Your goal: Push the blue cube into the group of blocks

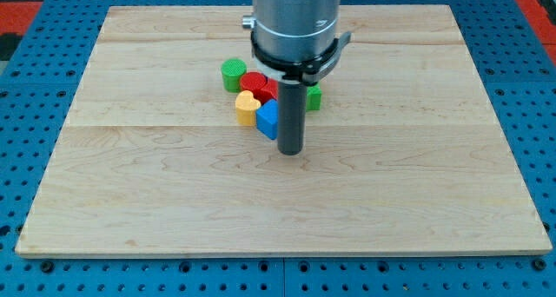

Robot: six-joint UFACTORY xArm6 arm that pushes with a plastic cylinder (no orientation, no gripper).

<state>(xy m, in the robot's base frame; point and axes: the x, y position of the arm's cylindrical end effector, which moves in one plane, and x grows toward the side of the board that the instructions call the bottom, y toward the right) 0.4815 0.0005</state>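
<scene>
- The arm comes down from the view's top, its rod upright; my tip [289, 150] rests on the wooden board [130, 201], holding nothing.
- My tip sits just right of the blue cube [267, 120], touching or nearly so.
- The blue cube abuts the yellow block [247, 108], with the red block [254, 83] and green cylinder [233, 74] clustered above.
- Another green block [313, 97] peeks out right of the rod.

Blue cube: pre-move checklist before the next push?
1. My tip at the blue cube: ok, just at its right, toward the view's bottom.
2. Tip actually touching the cube: cannot tell.
3. Cube against the group: ok, it sits beside the yellow block and below the red block.
4. Blocks behind the rod: cannot tell; only part of a green block shows to the right.
5. Green cylinder in the cluster: ok, at its upper left.
6. All blocks on the wooden board: ok.
</scene>
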